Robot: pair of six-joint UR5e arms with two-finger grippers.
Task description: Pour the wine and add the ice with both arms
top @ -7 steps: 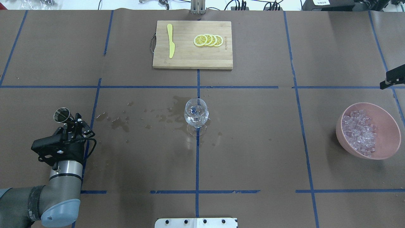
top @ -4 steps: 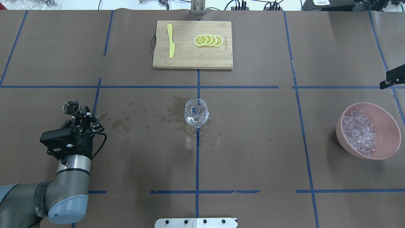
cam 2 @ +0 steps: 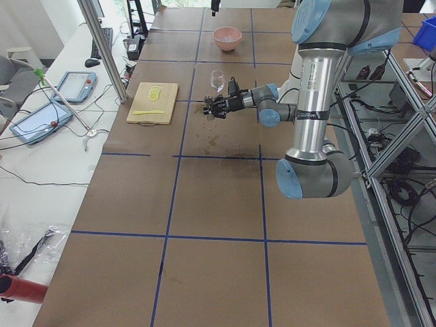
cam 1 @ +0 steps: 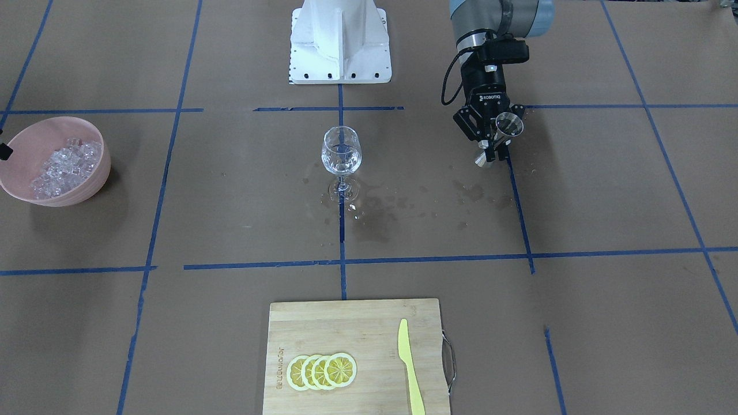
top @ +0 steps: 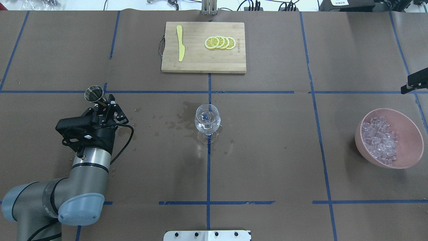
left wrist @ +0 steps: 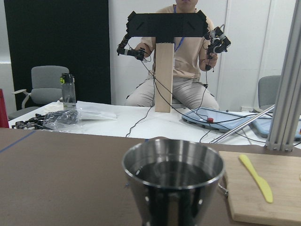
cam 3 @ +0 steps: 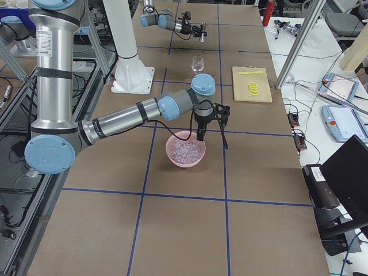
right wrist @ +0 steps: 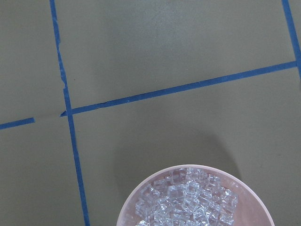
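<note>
While in left gripper, jigger upright, mouth-up.

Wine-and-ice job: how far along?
Done: the wine glass holds some clear wine, with splashes beside it. In hand: the left pincer grips the steel jigger, away from the glass. To do: ice sits in the pink bowl, none visible in the glass; the right pincer hovers near the bowl.

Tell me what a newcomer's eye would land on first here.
The clear stemmed glass stands at the centre of the brown-papered table, dark wet splashes beside it. On the robot's left the left gripper holds a shiny steel jigger above the table; at the opposite end a pink bowl holds a heap of clear ice lumps.
</note>
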